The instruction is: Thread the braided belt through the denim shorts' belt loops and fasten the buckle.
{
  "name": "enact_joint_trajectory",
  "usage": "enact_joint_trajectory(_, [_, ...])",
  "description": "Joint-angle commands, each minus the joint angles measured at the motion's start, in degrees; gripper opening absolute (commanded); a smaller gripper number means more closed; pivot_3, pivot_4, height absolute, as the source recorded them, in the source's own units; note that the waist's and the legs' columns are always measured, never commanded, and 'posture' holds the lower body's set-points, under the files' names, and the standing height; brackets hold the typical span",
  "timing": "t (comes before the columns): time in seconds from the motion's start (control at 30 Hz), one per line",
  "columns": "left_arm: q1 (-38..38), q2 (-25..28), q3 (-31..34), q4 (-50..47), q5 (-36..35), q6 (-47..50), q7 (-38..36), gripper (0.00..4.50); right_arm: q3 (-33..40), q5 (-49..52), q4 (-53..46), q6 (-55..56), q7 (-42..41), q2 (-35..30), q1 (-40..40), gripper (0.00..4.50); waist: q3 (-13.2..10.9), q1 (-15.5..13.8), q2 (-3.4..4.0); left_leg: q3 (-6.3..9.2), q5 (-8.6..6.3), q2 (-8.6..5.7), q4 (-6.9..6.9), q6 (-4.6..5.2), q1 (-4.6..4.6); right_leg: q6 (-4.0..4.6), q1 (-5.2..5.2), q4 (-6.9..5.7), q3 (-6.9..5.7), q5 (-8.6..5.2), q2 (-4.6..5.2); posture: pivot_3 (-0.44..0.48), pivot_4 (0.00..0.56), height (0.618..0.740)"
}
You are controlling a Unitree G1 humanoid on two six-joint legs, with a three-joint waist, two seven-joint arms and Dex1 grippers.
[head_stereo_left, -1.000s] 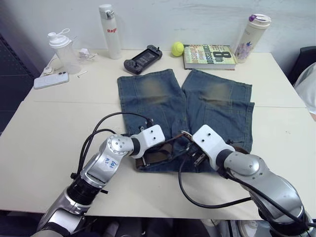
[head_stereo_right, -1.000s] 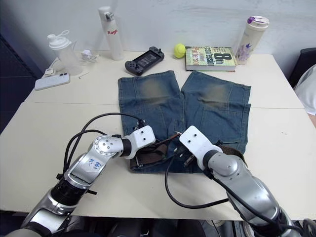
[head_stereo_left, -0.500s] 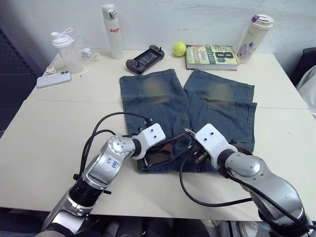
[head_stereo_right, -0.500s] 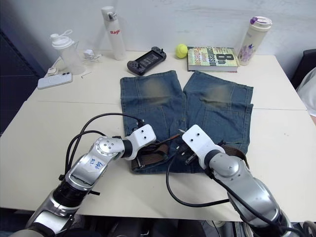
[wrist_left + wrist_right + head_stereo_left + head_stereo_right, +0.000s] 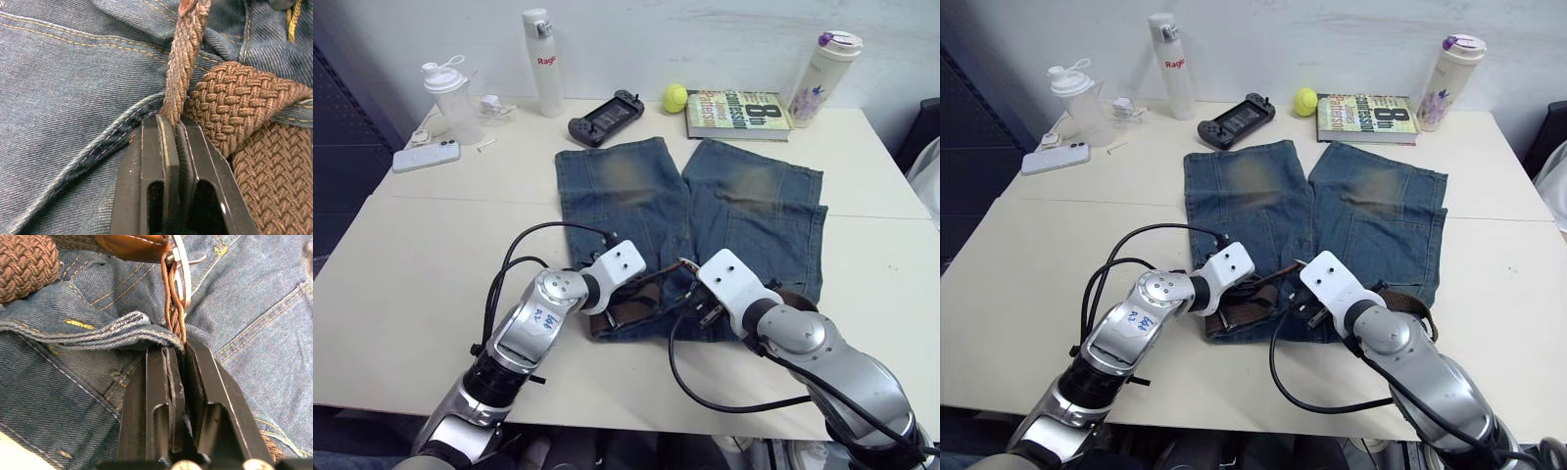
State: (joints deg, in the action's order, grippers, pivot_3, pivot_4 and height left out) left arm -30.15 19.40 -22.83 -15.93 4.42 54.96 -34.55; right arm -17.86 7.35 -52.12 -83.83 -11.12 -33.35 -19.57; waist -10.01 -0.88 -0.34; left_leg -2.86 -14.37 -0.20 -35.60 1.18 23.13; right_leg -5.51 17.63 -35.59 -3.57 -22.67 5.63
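The denim shorts (image 5: pixel 705 211) lie flat on the table with the waistband nearest me. The braided belt (image 5: pixel 234 103), brown and woven, lies bunched along the waistband (image 5: pixel 631 304). A narrow denim belt loop (image 5: pixel 293 116) crosses it. My left gripper (image 5: pixel 172 122) is shut on a thin edge-on stretch of the belt at the waistband's left part. My right gripper (image 5: pixel 177 348) is shut on the belt strap at the waistband's middle, just short of the silver buckle (image 5: pixel 183 264). A fold of the waistband (image 5: pixel 122 330) lies against the right fingers.
Along the table's far edge stand a shaker bottle (image 5: pixel 450 88), a phone (image 5: pixel 426 157), a white bottle (image 5: pixel 543 61), a game controller (image 5: pixel 604 116), a tennis ball (image 5: pixel 675 96), a book (image 5: pixel 736 113) and a tumbler (image 5: pixel 820 78). Black cables (image 5: pixel 524 245) loop beside my left arm.
The whole picture has shifted a little. Both grippers keep their hold on the belt at the waistband, with no clear move of the belt or shorts.
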Motion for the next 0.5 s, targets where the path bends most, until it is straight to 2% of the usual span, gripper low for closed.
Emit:
enact_joint_trajectory(0.03, [-0.37, -2.09, -1.89, 6.04, 0.69, 1.40, 2.64, 0.00, -2.47, 1.53, -7.88, -0.29, 0.02, -0.64, -0.84, 0.08, 0.00, -0.37, 0.00, 0.00, 0.00, -0.01, -0.01, 0.00, 0.00, 0.00, 0.00, 0.00, 0.00, 0.00, 0.01, 0.000, 0.150, 0.740])
enact_joint_trajectory(0.23, [-1.64, -5.07, -2.45, 7.74, 0.54, 0.34, 3.82, 0.00, -4.49, 1.39, -7.19, -2.52, 0.31, -1.50, -1.20, 0.08, 0.00, -0.63, -0.01, 0.00, -0.01, -0.05, -0.01, 0.02, 0.01, -0.02, -0.03, 0.04, -0.02, 0.01, 0.07, 0.000, 0.150, 0.740])
enact_joint_trajectory(0.37, [-1.30, -8.43, -1.68, 4.79, -3.32, -2.89, 1.65, 0.00, -6.87, 2.24, -5.76, -4.53, -0.14, -2.15, -1.62, 0.08, 0.01, -0.74, -0.01, 0.02, -0.01, -0.07, -0.01, 0.02, 0.02, -0.02, -0.06, 0.07, -0.06, 0.01, 0.10, 0.000, 0.150, 0.740])
enact_joint_trajectory(0.5, [0.06, -9.44, -1.05, 2.82, -5.96, -5.76, -1.11, 0.00, -8.01, 2.47, -4.87, -4.17, -0.32, -1.58, -2.06, 0.08, 0.00, -0.57, -0.03, 0.05, -0.01, -0.09, 0.00, 0.03, 0.07, -0.02, -0.05, 0.14, -0.11, 0.01, 0.10, 0.000, 0.150, 0.740])
